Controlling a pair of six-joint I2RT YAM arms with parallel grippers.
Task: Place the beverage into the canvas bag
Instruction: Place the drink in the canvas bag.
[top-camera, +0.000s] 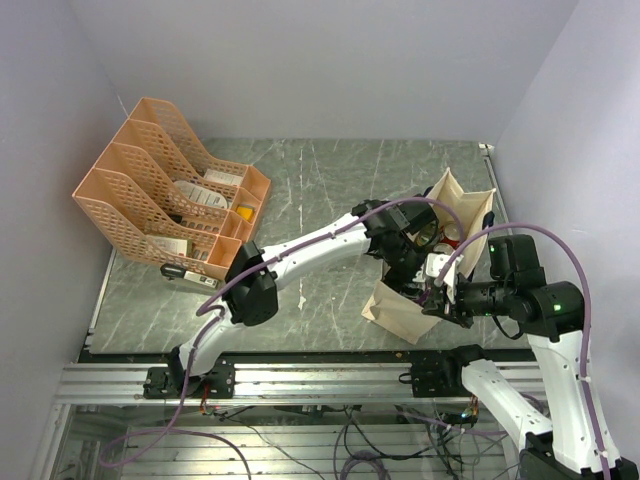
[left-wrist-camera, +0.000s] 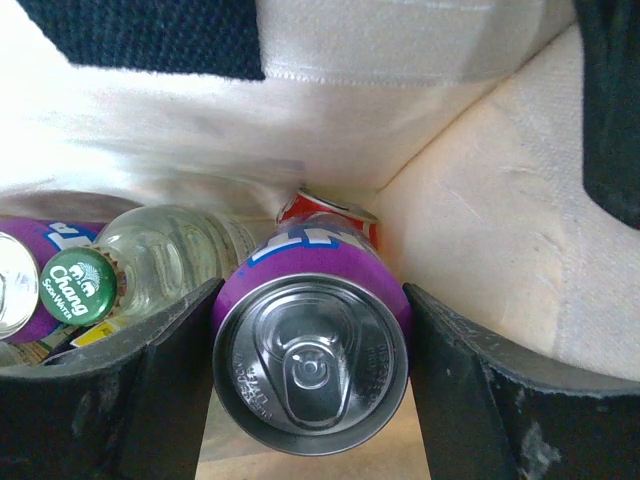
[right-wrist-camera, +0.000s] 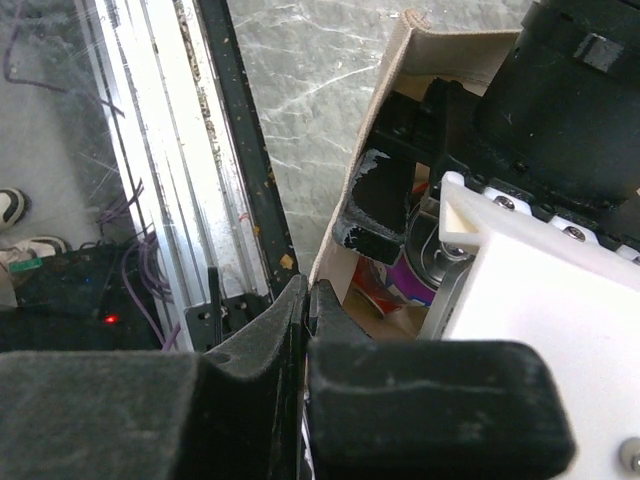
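Note:
The cream canvas bag stands at the right of the table with its mouth open. My left gripper reaches down inside it and is shut on a purple beverage can, its fingers pressed on both sides of the can. The bag's inner cloth wall is close behind the can. My right gripper is shut on the bag's near rim and holds it; in the top view it is at the bag's right side. The purple can also shows in the right wrist view.
Inside the bag are a clear glass bottle with a green cap, another purple can and a red can. Orange file trays stand at the back left. The table's metal rail runs along the near edge.

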